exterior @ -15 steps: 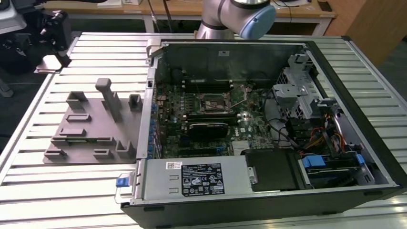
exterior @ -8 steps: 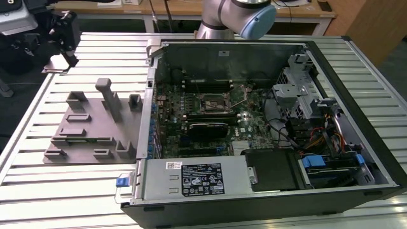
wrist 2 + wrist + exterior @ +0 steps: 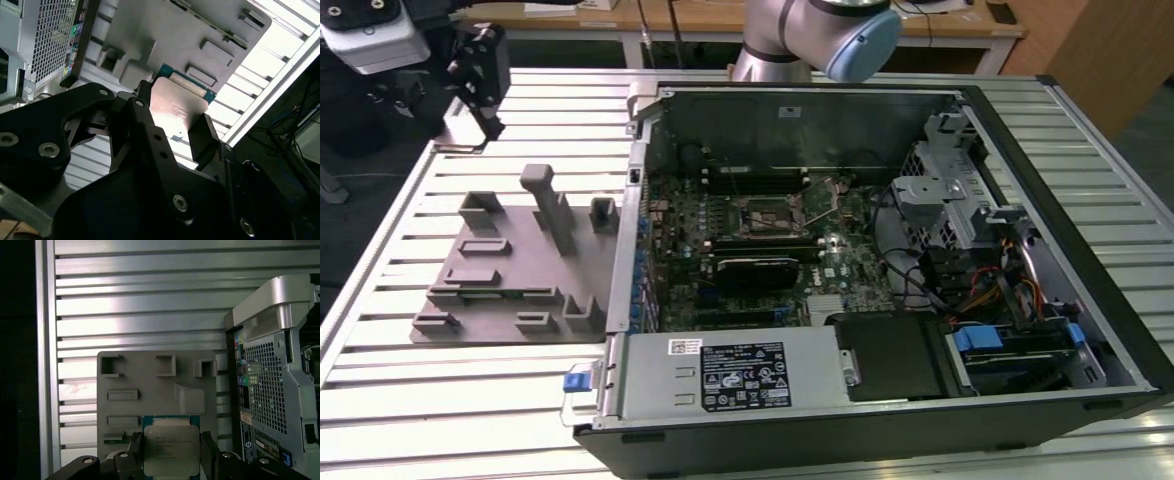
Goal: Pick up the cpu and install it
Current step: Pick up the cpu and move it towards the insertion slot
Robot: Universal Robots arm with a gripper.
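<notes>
Silver-grey arm [image 3: 777, 42], pale-blue joint cap [image 3: 862, 46]; matte black jaws, silver screws [image 3: 49, 149]; possibly white wrist housing [image 3: 374, 35].

No print is clear enough to read. A black label [image 3: 747, 378] with white lettering and small marks lies on the power supply [image 3: 654, 388], and a small white sticker [image 3: 684, 347] sits just beside it. Another white sticker [image 3: 790, 111] is on the case [image 3: 881, 125], on its inner wall. In both wrist views the cpu [image 3: 171, 450] [image 3: 177, 102] bears faint engraved lines on its metal top, too fine to make out.
</notes>
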